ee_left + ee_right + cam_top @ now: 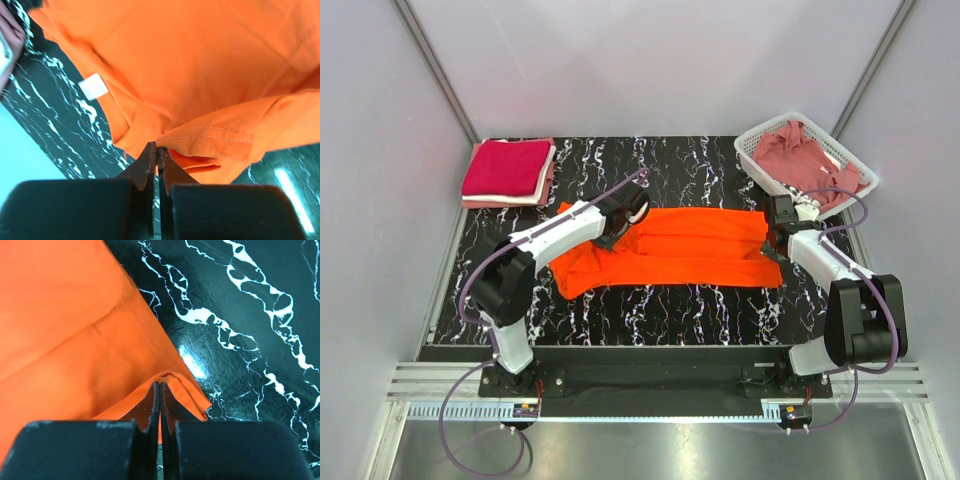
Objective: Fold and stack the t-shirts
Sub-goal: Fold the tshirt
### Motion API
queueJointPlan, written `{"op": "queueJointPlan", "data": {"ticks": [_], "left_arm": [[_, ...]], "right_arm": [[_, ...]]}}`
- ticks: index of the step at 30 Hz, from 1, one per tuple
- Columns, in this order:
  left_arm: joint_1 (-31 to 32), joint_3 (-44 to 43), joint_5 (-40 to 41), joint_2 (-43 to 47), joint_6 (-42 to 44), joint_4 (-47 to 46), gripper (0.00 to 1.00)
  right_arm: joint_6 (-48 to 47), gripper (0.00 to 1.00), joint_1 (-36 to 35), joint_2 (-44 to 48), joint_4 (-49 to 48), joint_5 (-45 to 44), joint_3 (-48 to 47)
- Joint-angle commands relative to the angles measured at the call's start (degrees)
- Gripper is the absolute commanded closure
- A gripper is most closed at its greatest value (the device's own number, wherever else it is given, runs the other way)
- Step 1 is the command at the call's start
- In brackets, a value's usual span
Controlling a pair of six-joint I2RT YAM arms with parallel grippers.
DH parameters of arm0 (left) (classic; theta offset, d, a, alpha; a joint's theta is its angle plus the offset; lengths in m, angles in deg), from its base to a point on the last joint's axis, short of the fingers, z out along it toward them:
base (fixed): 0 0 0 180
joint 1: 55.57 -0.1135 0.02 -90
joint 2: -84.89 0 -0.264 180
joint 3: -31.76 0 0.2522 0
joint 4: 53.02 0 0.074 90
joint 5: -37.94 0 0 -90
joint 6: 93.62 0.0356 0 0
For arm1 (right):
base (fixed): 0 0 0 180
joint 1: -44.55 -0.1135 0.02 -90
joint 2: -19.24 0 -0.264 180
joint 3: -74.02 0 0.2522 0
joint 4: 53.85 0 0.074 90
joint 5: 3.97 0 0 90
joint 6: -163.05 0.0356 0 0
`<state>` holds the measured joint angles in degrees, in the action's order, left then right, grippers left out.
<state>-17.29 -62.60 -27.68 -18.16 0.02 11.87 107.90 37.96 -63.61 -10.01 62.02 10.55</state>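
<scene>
**Left end effector [156,148] and right end effector [160,385] each pinch an edge of the orange t-shirt [670,245] on the black marbled bench [650,310].**

The left one's fingers are clenched on a stitched hem fold. The shirt's body spreads out beyond them, with a white label [93,86] up and to their left. The right one's fingers are clamped on a hemmed corner, with cloth running off to their left and bare bench to their right. The shirt lies stretched between the two. Farther off, beyond the left end effector, a stack of folded shirts [508,170], crimson-magenta over pale pink, sits at the bench's far corner. Beyond the right one, a white lattice basket [855,168] holds a crumpled dusty-rose shirt [800,155].
</scene>
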Motion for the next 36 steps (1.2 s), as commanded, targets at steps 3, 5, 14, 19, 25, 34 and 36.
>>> {"op": "queueJointPlan", "data": {"ticks": [3,5,14,19,25,34,36], "left_arm": [[-0.31,-4.39,7.17,-1.63,4.00,-2.62,1.00],[-0.23,-5.27,8.05,-1.90,4.53,-3.93,1.00],[-2.25,-8.70,8.75,-6.02,8.84,-5.78,1.00],[-2.77,-9.67,7.96,-8.49,8.93,-5.87,1.00],[-3.48,-10.98,7.17,-10.68,9.19,-6.05,1.00],[-4.44,-11.77,6.47,-12.71,9.28,-6.66,1.00],[-4.88,-11.86,6.47,-13.14,9.37,-6.75,1.00]], "right_arm": [[-1.98,1.00,2.46,-1.52,-2.49,1.42,-2.14],[-2.07,1.00,3.16,-1.70,-2.84,2.39,-2.23],[-2.60,1.00,4.22,-3.10,-3.89,2.56,-4.34],[-3.56,1.00,4.30,-3.98,-5.48,2.74,-5.30],[-5.32,1.00,4.30,-8.81,-5.48,4.06,-8.20],[-5.67,1.00,4.22,-11.10,-5.48,3.01,-9.87],[-5.85,1.00,4.48,-11.63,-5.48,2.57,-9.96]]}}
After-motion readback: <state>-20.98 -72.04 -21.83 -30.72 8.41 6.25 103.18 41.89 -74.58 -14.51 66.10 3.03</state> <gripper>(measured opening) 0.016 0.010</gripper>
